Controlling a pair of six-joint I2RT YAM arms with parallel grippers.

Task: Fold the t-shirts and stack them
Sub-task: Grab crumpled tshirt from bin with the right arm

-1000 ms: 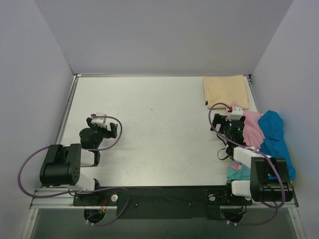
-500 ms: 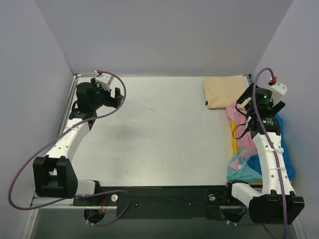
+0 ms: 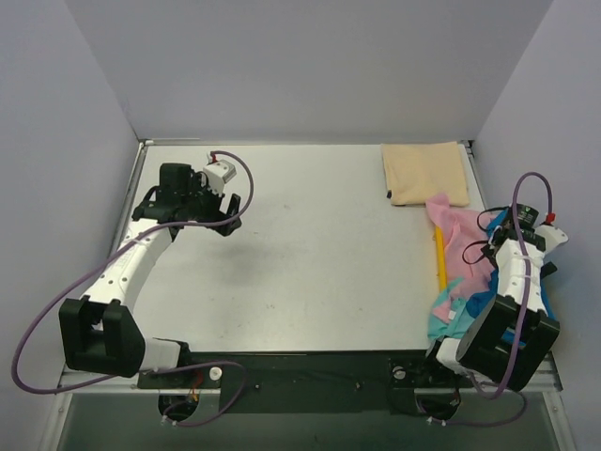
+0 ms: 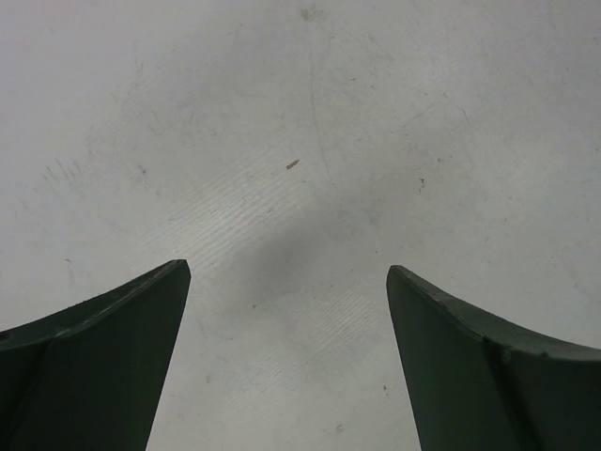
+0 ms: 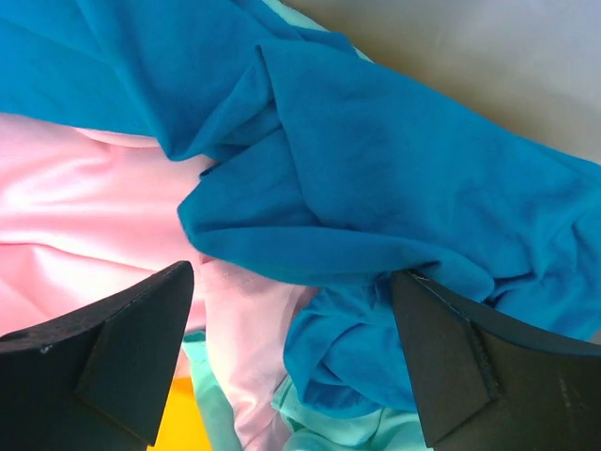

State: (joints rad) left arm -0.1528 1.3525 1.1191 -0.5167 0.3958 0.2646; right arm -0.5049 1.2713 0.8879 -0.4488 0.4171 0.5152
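A folded beige t-shirt lies flat at the table's back right. A loose pile at the right edge holds the pink t-shirt, the teal t-shirt and the bright blue t-shirt, which my right arm mostly hides. My right gripper hangs open just above this pile. In the right wrist view the gripper is open over crumpled blue cloth, with pink to the left and teal below. My left gripper is open and empty over bare table.
A yellow tray lies under the pile, with its long edge showing left of the pink cloth and a corner in the right wrist view. Grey walls close in the table on the left, back and right.
My right gripper has moved from the back right to above the pile of shirts. My left gripper has moved from the back left corner a little nearer and to the right. Both stayed open.
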